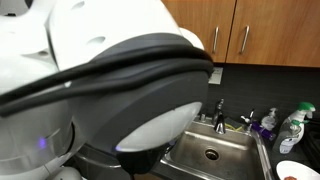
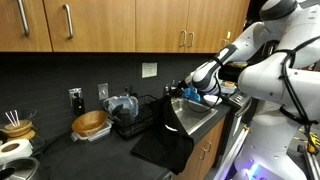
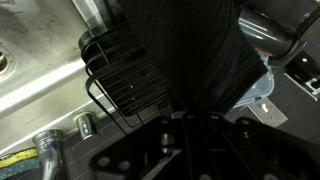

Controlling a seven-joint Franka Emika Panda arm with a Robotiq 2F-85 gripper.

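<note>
Black cloth [image 2: 165, 138]: hanging from the gripper and spilling down over the front edge of the countertop in an exterior view. In the wrist view it is filling the middle of the frame [image 3: 190, 60], right beside the sink.
Wooden cabinets [image 2: 100, 30]: running along the wall above the counter in both exterior views.
Robot arm [image 2: 265, 70]: reaching in over the sink area. Its white and black body is blocking most of an exterior view [image 1: 110, 70].
Countertop [image 2: 95, 152]: dark, and carrying the cloth's lower folds.
Steel sink [image 1: 240, 150]: sitting just beside the cloth, and gleaming in the wrist view [image 3: 30, 95].
Black wire rack [image 3: 125, 90]: standing near the sink, with the cloth overlapping its edge.
Wooden bowl [image 2: 90, 123]: resting on the counter, well apart from the action.
Gripper [image 2: 186, 93]: hovering above the sink's edge. Its fingers are pinching in narrow on the cloth's top, seen dimly in the wrist view [image 3: 186, 125].
Faucet [image 1: 220, 115]: standing behind the basin.
Soap bottle [image 1: 292, 128]: waiting by the sink's rim.
</note>
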